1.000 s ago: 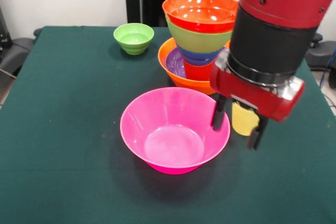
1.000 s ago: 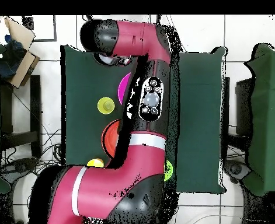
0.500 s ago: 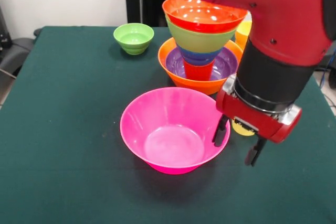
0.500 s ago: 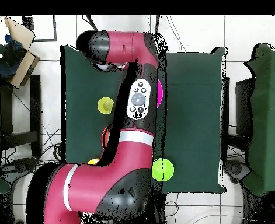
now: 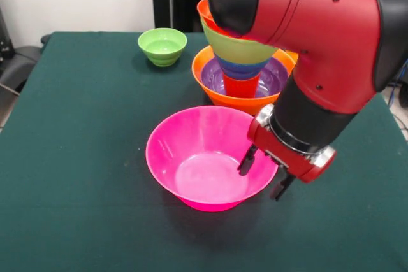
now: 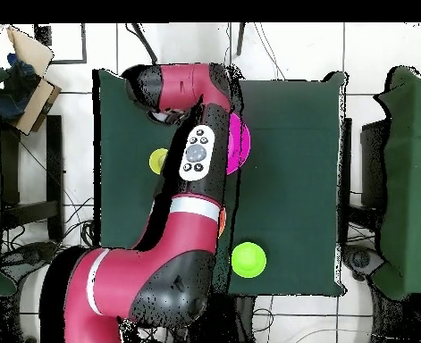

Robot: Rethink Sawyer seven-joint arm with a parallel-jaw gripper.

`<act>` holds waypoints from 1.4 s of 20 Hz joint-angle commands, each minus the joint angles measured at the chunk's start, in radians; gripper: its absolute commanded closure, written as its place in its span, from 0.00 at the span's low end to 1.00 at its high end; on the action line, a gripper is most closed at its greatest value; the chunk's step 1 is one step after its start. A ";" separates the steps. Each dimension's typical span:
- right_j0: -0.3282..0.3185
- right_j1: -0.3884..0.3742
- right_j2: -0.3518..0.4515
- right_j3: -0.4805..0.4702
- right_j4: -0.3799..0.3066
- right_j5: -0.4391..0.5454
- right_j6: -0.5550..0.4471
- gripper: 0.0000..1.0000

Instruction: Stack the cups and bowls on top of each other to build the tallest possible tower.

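Your hand (image 5: 262, 174) has swung off the yellow cup and now straddles the pink bowl (image 5: 204, 157)'s rim, fingers spread, empty; the bowl sits just before the tower (image 5: 242, 55).

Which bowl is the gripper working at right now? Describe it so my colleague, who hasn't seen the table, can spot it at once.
Start at the green table and find the tower of nested bowls at its far side. In front of it, standing alone, is the pink bowl, with the open gripper straddling its rim. It is the only pink one, wide and empty.
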 commanded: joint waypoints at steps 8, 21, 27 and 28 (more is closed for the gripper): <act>0.000 0.173 0.003 -0.097 0.059 0.042 0.288 0.00; 0.006 0.110 -0.032 -0.058 0.121 0.152 0.293 1.00; 0.006 -0.117 -0.008 0.172 0.125 0.173 0.155 1.00; -0.005 -0.145 -0.005 0.192 0.129 0.185 0.123 1.00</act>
